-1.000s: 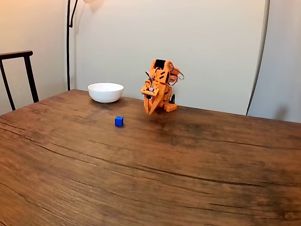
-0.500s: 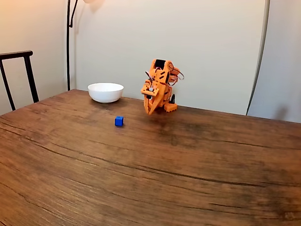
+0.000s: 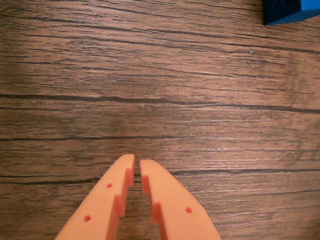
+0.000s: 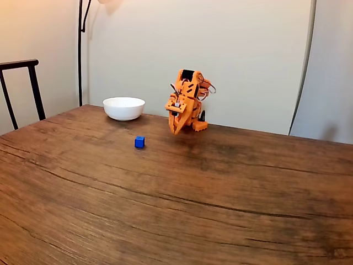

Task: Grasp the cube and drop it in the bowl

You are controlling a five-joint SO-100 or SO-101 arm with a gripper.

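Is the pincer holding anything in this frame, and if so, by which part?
Nothing is held. The pincer is nearly closed with bare wood between its tips, and the cube sits free on the table.

wooden table [image 4: 220,210] fills lower frame | dark chair [image 4: 22,88] at left edge | lamp pole [image 4: 80,49] upper left
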